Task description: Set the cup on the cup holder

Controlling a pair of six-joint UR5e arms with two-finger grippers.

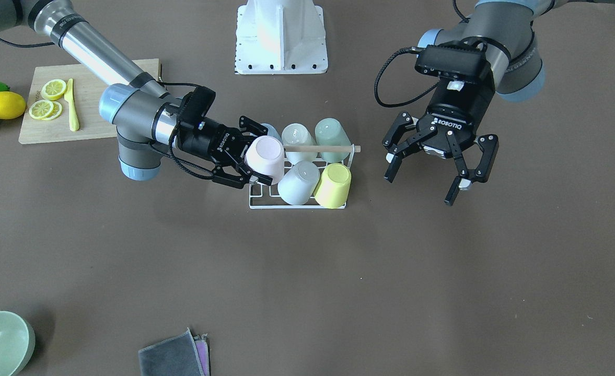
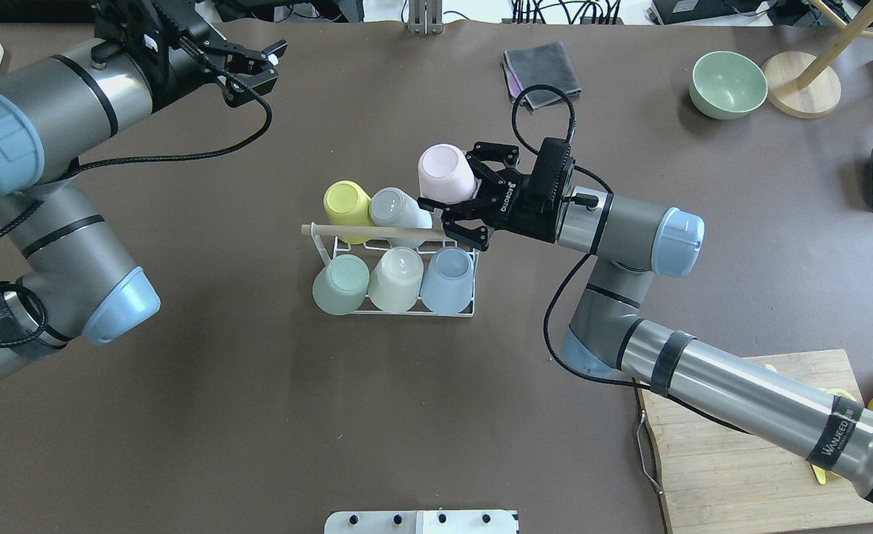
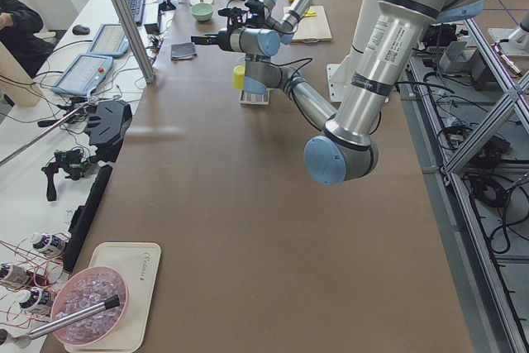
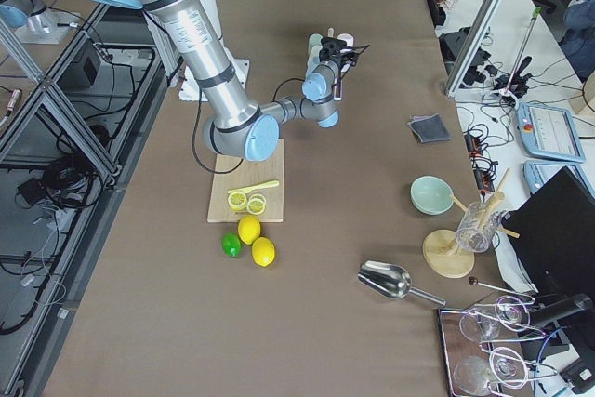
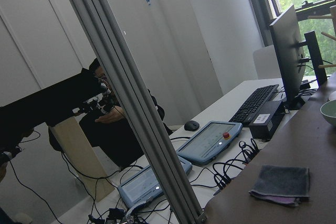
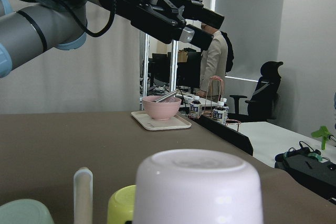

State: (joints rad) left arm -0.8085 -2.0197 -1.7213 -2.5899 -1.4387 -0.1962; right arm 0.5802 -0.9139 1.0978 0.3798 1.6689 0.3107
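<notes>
Rim of pink cup (image 6: 198, 190) below wrist-view edge

Robotics lab: teach pendants (image 3: 81, 73) and keyboard (image 3: 134, 4) on the bench at nine o'clock, aluminium framing (image 3: 124, 14) alongside.

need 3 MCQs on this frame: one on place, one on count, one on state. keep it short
1. Where is the pink cup?
A. on the cutting board
B. at one end of the cup holder
C. beside the green bowl

2. How many other cups sit on the holder?
A. two
B. five
C. eight

3. The left gripper is:
A. open, empty
B. shut on a cup
C. shut, empty

Key:
1 B: the right gripper holds it at the holder's end slot.
2 B: yellow cup, green cup, blue cup and two whitish cups.
3 A: its fingers are spread with nothing between them.
</notes>
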